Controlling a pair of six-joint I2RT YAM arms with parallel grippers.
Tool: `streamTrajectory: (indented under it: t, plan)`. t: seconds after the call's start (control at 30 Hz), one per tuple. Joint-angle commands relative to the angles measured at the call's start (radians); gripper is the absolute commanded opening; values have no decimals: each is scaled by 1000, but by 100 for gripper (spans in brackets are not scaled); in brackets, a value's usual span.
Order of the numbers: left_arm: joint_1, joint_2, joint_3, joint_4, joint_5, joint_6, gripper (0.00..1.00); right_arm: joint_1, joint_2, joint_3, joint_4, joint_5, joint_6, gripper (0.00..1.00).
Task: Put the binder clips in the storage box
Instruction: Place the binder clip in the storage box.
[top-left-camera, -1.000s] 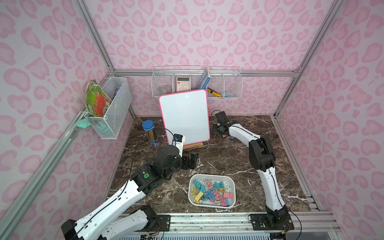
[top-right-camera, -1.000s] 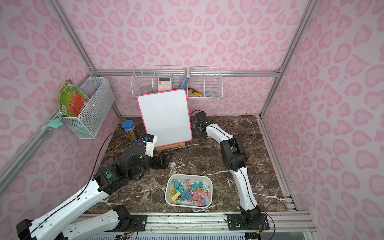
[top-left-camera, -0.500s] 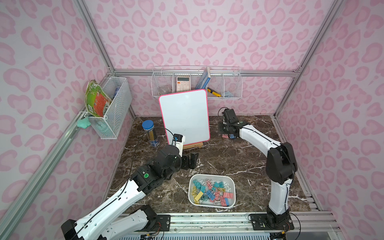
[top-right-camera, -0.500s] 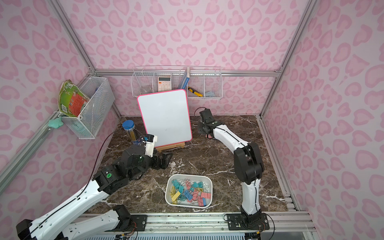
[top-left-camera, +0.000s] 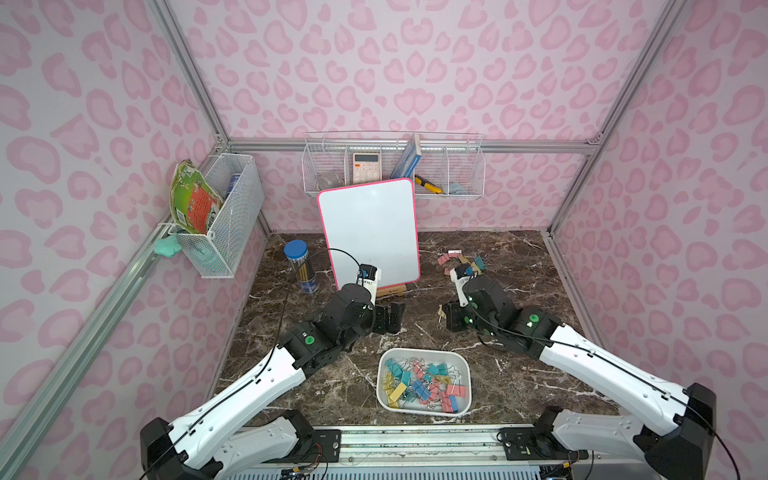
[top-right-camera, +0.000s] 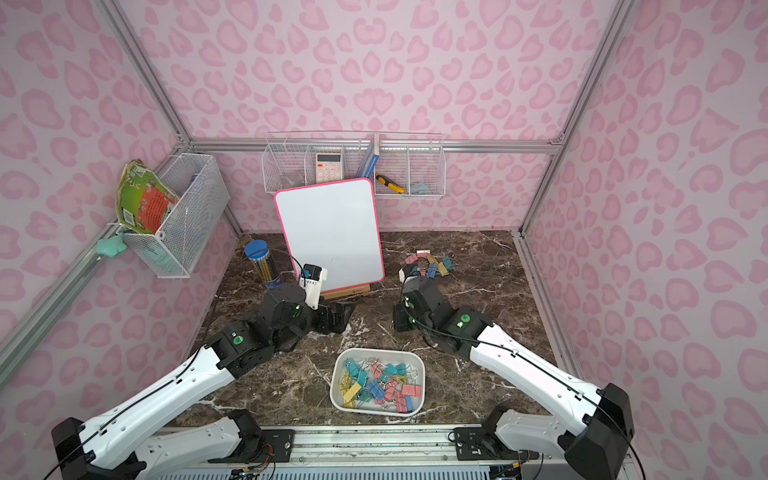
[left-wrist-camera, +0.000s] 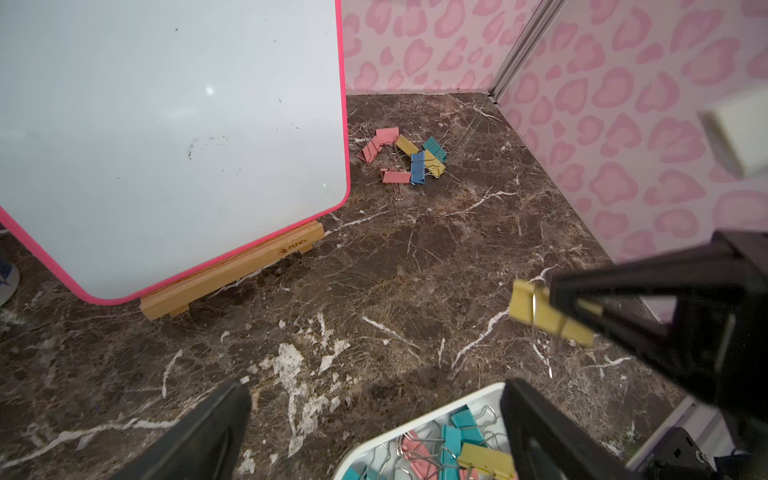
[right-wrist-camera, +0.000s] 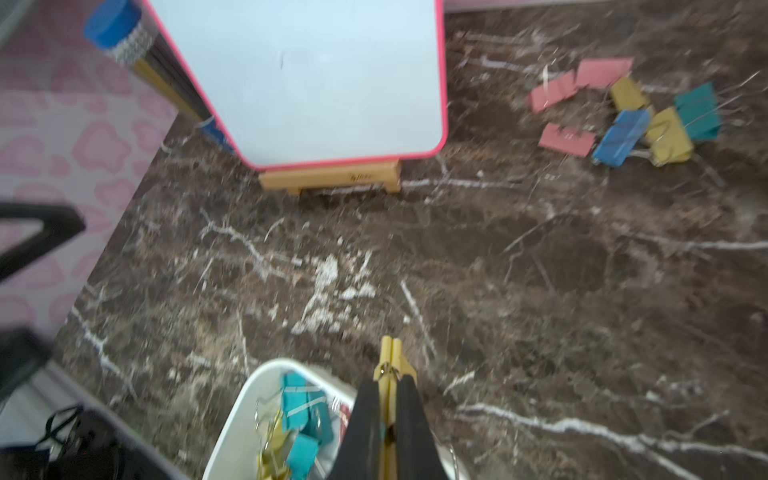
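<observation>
Folded pastel binder clips (top-left-camera: 424, 384) in pink, yellow, teal and blue, with silver wire handles, fill the white storage box (top-left-camera: 424, 352) at the table (top-left-camera: 498, 257) front. 7 loose clips (left-wrist-camera: 409, 156) lie beside the whiteboard (left-wrist-camera: 166, 124). The right gripper (right-wrist-camera: 388, 386) is clenched on 1 yellow clip (right-wrist-camera: 390, 357), while the left gripper (top-left-camera: 395, 319) gapes wide. The wooden stand (left-wrist-camera: 232, 270) bears a stamp I can't read.

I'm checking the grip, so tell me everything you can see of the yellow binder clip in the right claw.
The yellow binder clip is a small folded body, seemingly painted metal, with a thin silver wire handle dangling from it. The right claw is shut on one end; the other end juts out beyond it. It hangs in the air over the dark marbled tabletop, near the far rim of the white storage box, touching only the claw.
</observation>
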Motion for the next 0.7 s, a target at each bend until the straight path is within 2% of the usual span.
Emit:
streamTrajectory:
  t: [0.0,0.13,0.3,0.33,0.5,0.57,0.67]
  plan:
    - [1,23,8,61,17,-8,99,105,-33,-58,-133,58,136,1]
    - [1,47,12,89,27,-27,99,182,-49,-170,-102,37,193,4]
    - [2,81,40,81,48,-31,99,187,-2,-277,19,20,190,5]
    - [1,88,47,71,53,-31,99,186,12,-282,43,16,189,8]
    - [1,111,67,53,52,-21,99,184,44,-264,95,10,175,45]
    - [1,119,77,54,54,-12,99,181,34,-232,79,73,176,52]
    - [1,126,94,61,55,-2,99,140,10,-200,127,160,96,55]
